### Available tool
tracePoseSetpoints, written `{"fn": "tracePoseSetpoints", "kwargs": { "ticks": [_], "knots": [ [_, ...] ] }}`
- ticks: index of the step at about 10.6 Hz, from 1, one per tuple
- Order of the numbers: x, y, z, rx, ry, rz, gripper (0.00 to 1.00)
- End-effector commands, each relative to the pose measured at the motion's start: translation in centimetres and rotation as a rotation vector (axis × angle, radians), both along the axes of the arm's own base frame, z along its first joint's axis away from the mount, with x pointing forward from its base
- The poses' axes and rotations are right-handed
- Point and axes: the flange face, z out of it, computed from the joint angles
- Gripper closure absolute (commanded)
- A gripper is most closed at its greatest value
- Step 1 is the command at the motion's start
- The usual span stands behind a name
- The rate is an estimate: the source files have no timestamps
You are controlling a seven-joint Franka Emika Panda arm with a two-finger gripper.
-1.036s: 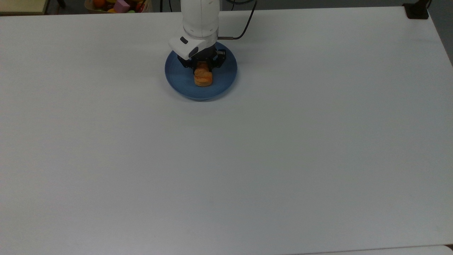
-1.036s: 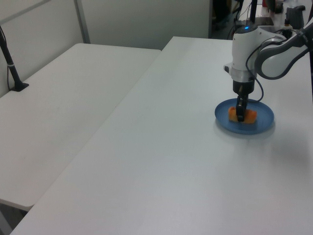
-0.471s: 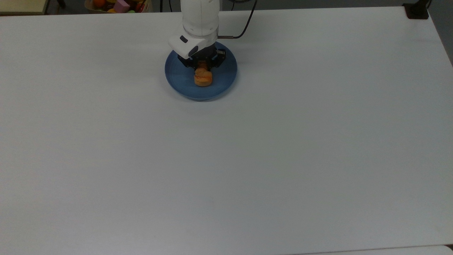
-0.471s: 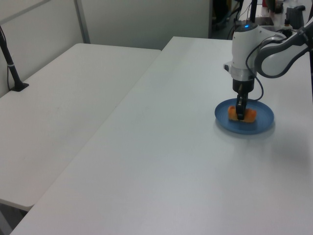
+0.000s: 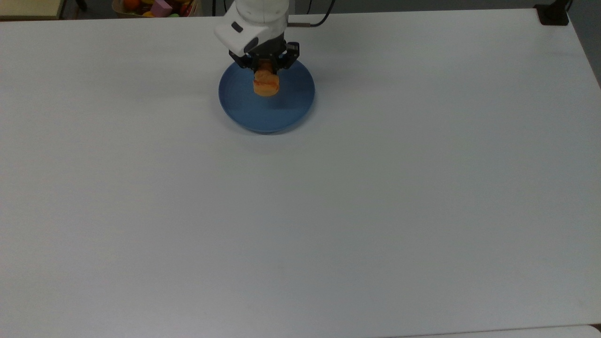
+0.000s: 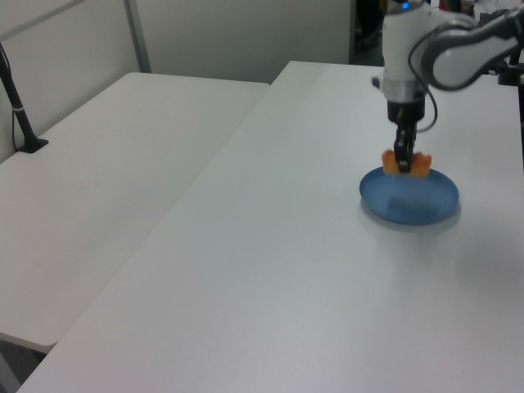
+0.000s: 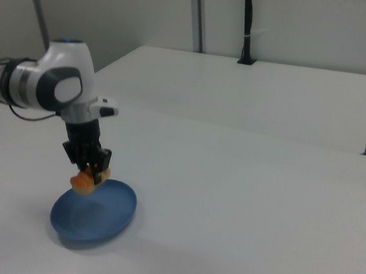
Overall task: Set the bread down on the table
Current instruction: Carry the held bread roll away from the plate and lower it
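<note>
The golden-orange bread (image 5: 266, 85) (image 6: 406, 164) (image 7: 84, 181) hangs in the air above the round blue plate (image 5: 281, 110) (image 6: 409, 201) (image 7: 101, 216), clear of its surface. My gripper (image 5: 265, 74) (image 6: 404, 162) (image 7: 90, 175) is shut on the bread from above, its black fingers pinching the loaf's middle. The white table (image 5: 300, 211) (image 6: 270, 270) (image 7: 248, 201) spreads wide around the plate. In the top view the gripper body hides the far end of the bread.
A box of colourful toy items (image 5: 157, 6) sits past the table's far edge in the top view. A black mount (image 5: 553, 14) stands at the top view's far right corner. A second white table (image 6: 90, 188) adjoins on the left view's left.
The gripper has risen with the bread in it; the loaf has left the plate and now hangs above it, shifted toward the plate's far rim in the top view.
</note>
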Motion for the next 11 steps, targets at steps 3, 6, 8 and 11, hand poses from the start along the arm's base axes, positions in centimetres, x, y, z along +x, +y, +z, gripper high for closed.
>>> {"fn": "tracePoseSetpoints", "kwargs": {
  "ticks": [3,6,8,11],
  "knots": [
    [2.2,-0.1,12.6,-0.013,-0.044,-0.026,0.62],
    [2.6,1.3,14.9,0.003,-0.084,-0.022,0.62],
    [2.4,6.7,14.4,0.004,-0.094,-0.022,0.62],
    [2.4,15.7,11.1,0.015,-0.123,-0.014,0.62]
  ]
}}
